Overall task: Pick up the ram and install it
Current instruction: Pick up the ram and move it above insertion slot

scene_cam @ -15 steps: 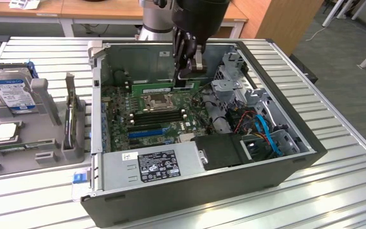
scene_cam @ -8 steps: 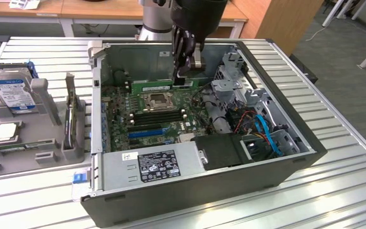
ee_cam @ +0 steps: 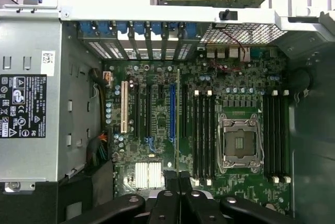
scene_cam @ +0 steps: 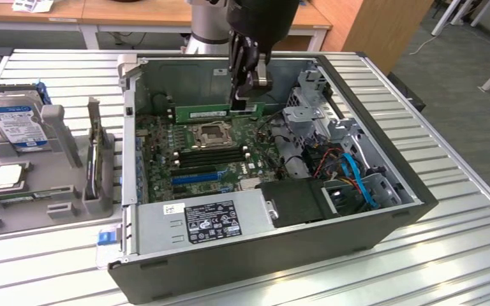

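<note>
1. The gripper [scene_cam: 243, 106] is clenched on the ram [scene_cam: 202, 114], holding it edge-down above the motherboard [ee_cam: 246, 182];
2. Seating well likely needs the stick parallel to, and squarely over, a memory slot [ee_cam: 203, 130].

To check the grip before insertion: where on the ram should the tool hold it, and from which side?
Pinch the ram by its two flat faces at the upper long edge, from above. It hangs on edge over the motherboard, so the lower long edge must be free for a memory slot. The tool grips it so, near one end.
</note>
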{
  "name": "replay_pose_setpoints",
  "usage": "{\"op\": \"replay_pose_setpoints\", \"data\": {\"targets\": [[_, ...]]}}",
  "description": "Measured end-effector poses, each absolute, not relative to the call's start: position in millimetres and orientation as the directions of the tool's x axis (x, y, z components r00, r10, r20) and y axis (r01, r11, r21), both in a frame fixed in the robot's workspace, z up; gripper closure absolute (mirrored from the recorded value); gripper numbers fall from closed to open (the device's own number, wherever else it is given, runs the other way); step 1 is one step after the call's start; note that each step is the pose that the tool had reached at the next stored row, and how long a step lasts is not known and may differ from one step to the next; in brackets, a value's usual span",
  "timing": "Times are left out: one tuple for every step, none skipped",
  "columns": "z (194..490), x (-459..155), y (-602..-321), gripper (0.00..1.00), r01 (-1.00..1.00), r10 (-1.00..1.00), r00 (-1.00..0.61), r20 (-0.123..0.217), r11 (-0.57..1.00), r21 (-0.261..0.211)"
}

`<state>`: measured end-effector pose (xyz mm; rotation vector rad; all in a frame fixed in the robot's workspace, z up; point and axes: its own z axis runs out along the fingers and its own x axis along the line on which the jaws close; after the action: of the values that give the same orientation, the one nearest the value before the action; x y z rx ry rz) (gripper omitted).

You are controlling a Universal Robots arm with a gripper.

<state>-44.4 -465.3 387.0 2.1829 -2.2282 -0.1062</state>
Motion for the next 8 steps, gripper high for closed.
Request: {"op": "replay_pose_setpoints", "data": {"targets": [[386.9,-44.3,-464.1,0.88,-0.998,-0.999,-0.022,-0.033,0.019,0.063],[386.8,-44.4,-462.9,0.88,-0.998,-0.999,-0.022,-0.033,0.019,0.063],[386.7,-44.4,-461.8,0.88,-0.998,-0.999,-0.022,-0.033,0.019,0.063],[386.7,-44.3,-460.6,0.88,-0.998,-0.999,-0.022,-0.034,0.019,0.063],[386.6,-44.4,-459.4,0.88,-0.998,-0.999,-0.022,-0.034,0.019,0.063],[386.5,-44.4,-458.1,0.88,-0.998,-0.999,-0.022,-0.034,0.019,0.063],[386.4,-44.4,-456.9,0.88,-0.998,-0.999,-0.022,-0.034,0.019,0.063],[386.4,-44.4,-455.7,0.88,-0.998,-0.999,-0.022,-0.034,0.019,0.063]]}}
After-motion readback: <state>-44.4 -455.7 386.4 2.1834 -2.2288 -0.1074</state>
